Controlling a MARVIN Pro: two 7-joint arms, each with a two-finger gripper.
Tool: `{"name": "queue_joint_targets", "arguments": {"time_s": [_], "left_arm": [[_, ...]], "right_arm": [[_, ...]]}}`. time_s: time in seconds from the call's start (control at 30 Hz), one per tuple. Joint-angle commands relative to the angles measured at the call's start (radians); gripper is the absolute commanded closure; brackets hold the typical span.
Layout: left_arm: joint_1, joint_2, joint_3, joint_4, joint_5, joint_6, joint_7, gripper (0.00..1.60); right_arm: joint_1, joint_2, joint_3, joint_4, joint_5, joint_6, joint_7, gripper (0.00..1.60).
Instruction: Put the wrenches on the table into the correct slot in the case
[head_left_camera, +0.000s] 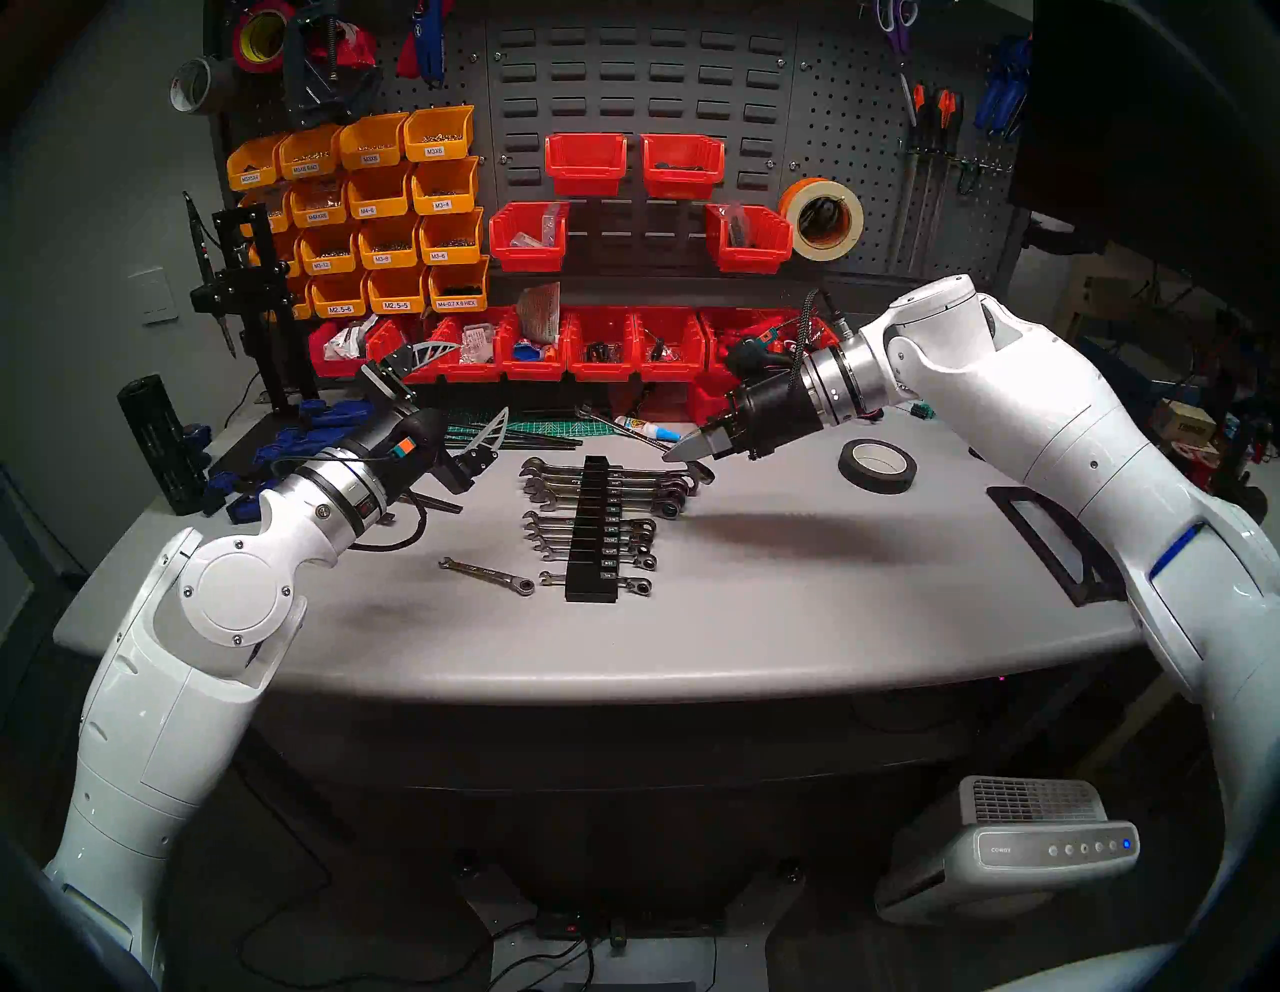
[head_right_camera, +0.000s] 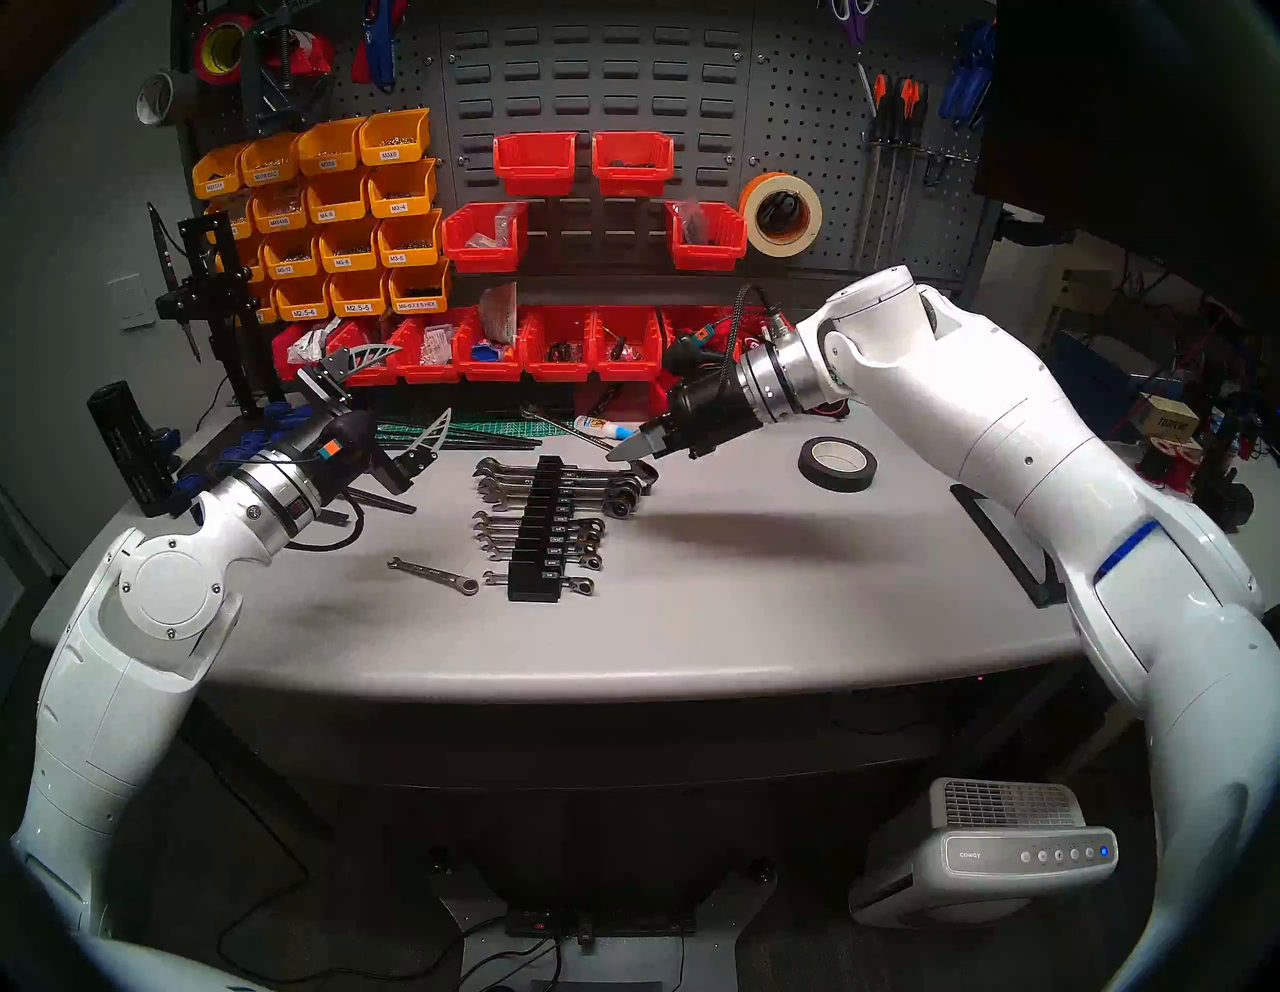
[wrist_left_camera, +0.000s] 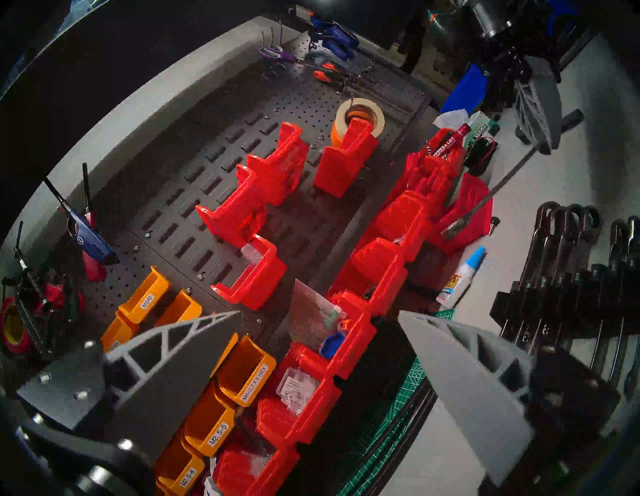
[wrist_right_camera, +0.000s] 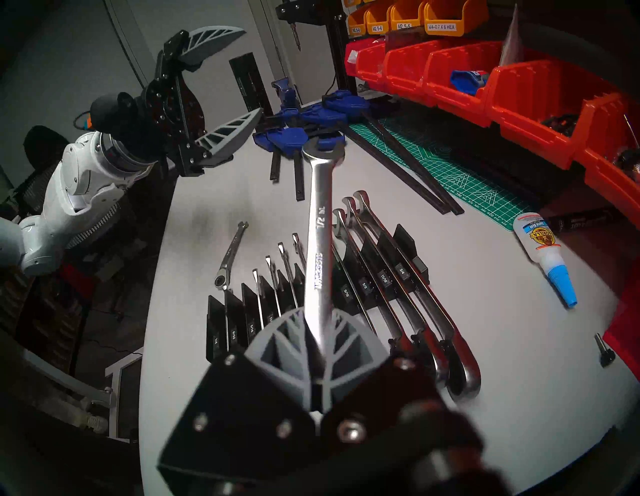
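Note:
My right gripper (wrist_right_camera: 317, 317) is shut on the long wrench (wrist_right_camera: 320, 249), marked 1/2 IN. It holds the wrench just above the far end of the black case (head_left_camera: 592, 533), open jaw pointing toward my left arm. In the head views the right gripper (head_left_camera: 675, 454) (head_right_camera: 620, 454) hovers at the case's (head_right_camera: 544, 533) far right. The short wrench (head_left_camera: 485, 575) (wrist_right_camera: 231, 253) lies flat on the grey table (head_left_camera: 762, 623), left of the case's near end. Several wrenches sit in the slots. My left gripper (head_left_camera: 464, 391) (wrist_left_camera: 320, 313) hangs open and empty at the back left.
A black tape roll (head_left_camera: 878, 465) lies right of the case, with a black frame (head_left_camera: 1039, 547) nearer the right edge. A glue bottle (head_left_camera: 647, 428) and green mat (head_left_camera: 554, 426) lie behind the case. Blue clamps (head_left_camera: 298, 450) sit at the left and red bins (head_left_camera: 602, 346) along the back.

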Motion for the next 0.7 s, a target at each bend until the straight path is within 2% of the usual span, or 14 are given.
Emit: {"name": "queue_joint_targets", "arguments": {"time_s": [0.0, 0.5, 0.67], "left_arm": [[-0.018, 0.028, -0.004, -0.059, 0.047, -0.014, 0.002, 0.0], [-0.094, 0.012, 0.058, -0.12, 0.103, 0.104, -0.029, 0.0], [-0.135, 0.013, 0.106, -0.099, 0.166, 0.142, -0.024, 0.0]], "right_arm": [[0.061, -0.031, 0.013, 0.004, 0.003, 0.005, 0.028, 1.6], [0.081, -0.059, -0.015, 0.012, 0.004, 0.022, 0.036, 1.6], [0.094, -0.068, -0.028, 0.011, 0.001, 0.031, 0.026, 1.6]]}}
